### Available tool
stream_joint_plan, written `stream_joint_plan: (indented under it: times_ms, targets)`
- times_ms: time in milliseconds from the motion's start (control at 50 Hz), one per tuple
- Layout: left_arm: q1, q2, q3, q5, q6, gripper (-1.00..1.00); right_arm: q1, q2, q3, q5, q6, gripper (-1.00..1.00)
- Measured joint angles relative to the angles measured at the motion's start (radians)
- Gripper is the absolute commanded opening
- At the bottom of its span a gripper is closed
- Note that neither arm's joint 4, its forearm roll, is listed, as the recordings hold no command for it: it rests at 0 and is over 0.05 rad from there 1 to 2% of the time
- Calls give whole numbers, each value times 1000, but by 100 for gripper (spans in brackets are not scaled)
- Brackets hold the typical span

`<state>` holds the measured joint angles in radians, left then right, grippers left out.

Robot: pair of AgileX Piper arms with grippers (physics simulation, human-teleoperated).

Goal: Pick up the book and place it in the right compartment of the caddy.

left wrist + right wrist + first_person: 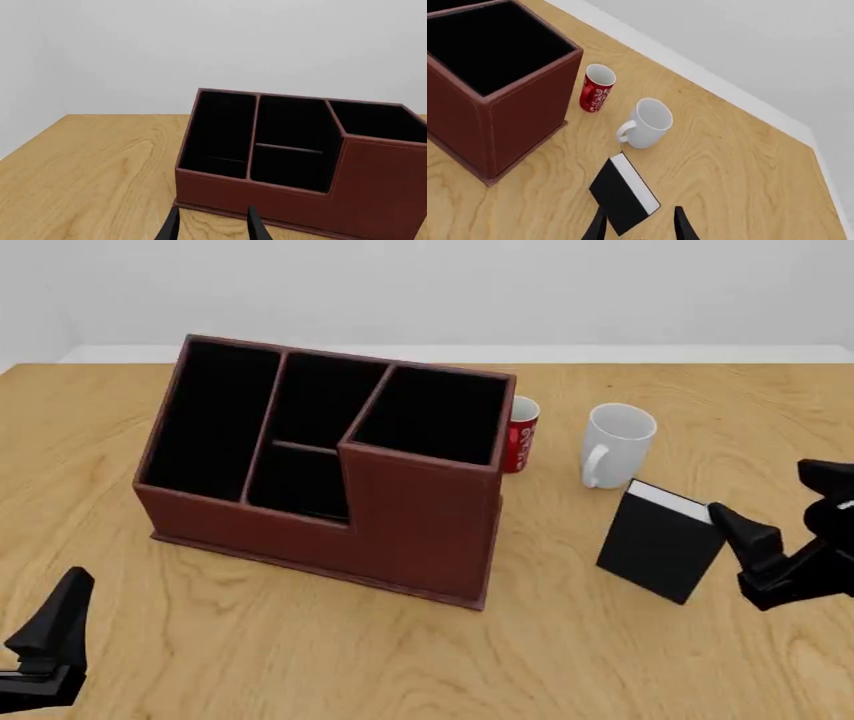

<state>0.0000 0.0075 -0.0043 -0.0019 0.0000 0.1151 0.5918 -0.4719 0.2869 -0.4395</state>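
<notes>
So the book is standing upright on the counter at the lower right of the front frame, black cover facing me, white page edge along its top. Standing like that is handy — I can pinch it across its thin width without prying it off the wood.

My right jaws are just beside it on its right, spread open and not touching it yet; in the right wrist view the two fingers straddle the book's near corner, so I'd say I'm lining up for the grab.

Just behind the book is a white mug, and further left a red can tucked against the caddy. Both look clear of my reach, I think.

The caddy fills the left-centre of the frame, and the right compartment — the squarish one behind the tall front wall — is empty, so I'll probably need a decent lift to clear that wall.

My left jaws are spread too, holding nothing, parked at the lower left, out of the way.
</notes>
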Motion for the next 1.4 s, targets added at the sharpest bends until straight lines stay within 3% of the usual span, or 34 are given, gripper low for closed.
stream_joint_plan:
  times_ms: [300,720,1400]
  targets:
    - [0,0,0,0,0,100,4,100,-136,115,-81,100]
    - [0,0,0,0,0,100,47,204,-229,195,-76,100]
    - [0,0,0,0,0,100,26,399,-333,228,-119,100]
